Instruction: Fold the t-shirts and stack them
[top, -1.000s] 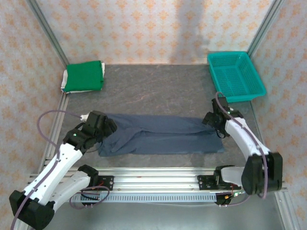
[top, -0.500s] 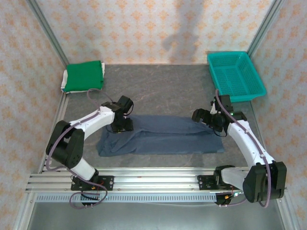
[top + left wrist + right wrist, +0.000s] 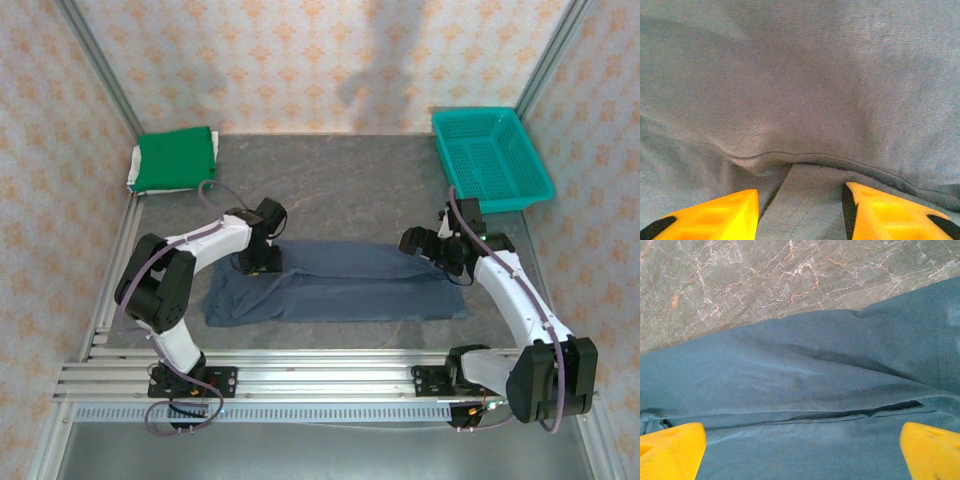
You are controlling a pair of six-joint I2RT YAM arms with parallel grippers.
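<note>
Shirt: we see the slate-blue t-shirt [image 3: 340,285] mid-frame on the tabletop [image 3: 340,190], long axis left to right.
Left claw [image 3: 262,264]: on its upper-left edge, half-spread astride cloth; whether it grips, we cannot tell.
Right claw [image 3: 412,242]: wide apart over its upper-right end.

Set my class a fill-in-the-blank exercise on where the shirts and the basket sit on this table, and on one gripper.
1. The folded bright green t-shirt rests on a ____ one.
2. The teal plastic mesh basket stands at the far ____ corner of the grey marbled table.
3. On the right gripper, the jaws stand wide ____ over the slate-blue cloth t-shirt.
Missing words: white, right, open.
</note>
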